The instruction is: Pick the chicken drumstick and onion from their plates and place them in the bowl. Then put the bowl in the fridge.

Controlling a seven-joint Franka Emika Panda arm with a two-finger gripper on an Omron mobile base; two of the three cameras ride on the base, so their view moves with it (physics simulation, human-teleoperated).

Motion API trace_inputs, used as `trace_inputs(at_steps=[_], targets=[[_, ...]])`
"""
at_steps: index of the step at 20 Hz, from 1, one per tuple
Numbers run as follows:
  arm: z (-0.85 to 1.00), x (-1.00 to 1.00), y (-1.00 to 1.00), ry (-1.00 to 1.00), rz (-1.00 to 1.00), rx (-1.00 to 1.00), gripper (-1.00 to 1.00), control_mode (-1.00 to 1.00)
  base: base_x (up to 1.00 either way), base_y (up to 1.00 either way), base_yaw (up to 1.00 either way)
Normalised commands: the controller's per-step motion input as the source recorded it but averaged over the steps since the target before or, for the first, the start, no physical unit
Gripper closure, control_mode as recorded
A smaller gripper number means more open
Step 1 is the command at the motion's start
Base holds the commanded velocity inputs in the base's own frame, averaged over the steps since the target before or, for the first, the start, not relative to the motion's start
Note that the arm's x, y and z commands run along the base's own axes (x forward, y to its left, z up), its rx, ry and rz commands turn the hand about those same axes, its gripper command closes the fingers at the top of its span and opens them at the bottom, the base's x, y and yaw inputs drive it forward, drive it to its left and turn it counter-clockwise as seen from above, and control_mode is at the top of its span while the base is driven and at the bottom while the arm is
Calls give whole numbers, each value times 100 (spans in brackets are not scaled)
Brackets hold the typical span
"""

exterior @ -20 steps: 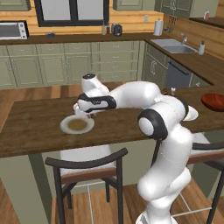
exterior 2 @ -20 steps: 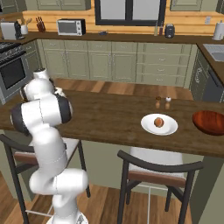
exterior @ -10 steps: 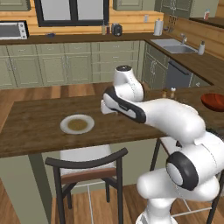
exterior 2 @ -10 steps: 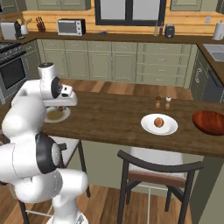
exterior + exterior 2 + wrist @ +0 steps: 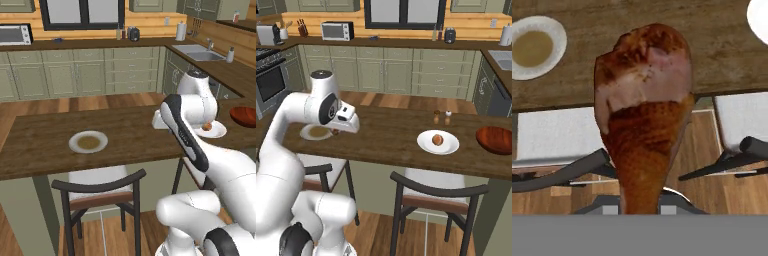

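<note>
Drumstick in transit, bowl off to arm's right

Chicken drumstick (image 5: 644,115) is pinched in the jaws, long axis running straight out from the hand, meaty end outward, carried above the counter (image 5: 391,135) edge. Bowl (image 5: 497,139) sits at counter's far right end, past the onion (image 5: 438,140) on its plate (image 5: 451,146). Drumstick's plate (image 5: 75,143) is seen bare on the opp. side. Rightward carry judged req'd.

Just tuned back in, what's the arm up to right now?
The gripper is shut on the drumstick and holds it above the counter's near edge, over the stools. The drumstick's plate sits empty. The onion is on the other plate, and the bowl waits at the counter's far right end with nothing visible in it.
</note>
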Motion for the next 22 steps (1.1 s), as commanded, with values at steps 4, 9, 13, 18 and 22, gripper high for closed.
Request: trace_inputs(at_steps=[4,9,13,18,22], targets=[[55,-100,-72,5,-29,10,100,-100,0,0,0],[8,-65,-34,-4,-4,-4,100,-100,0,0,0],[1,-66,0,-7,11,-20,100,-100,0,0,0],[20,-46,-5,0,14,-7,100,-100,0,0,0],[23,-1,-5,0,8,0,100,-100,0,0,0]])
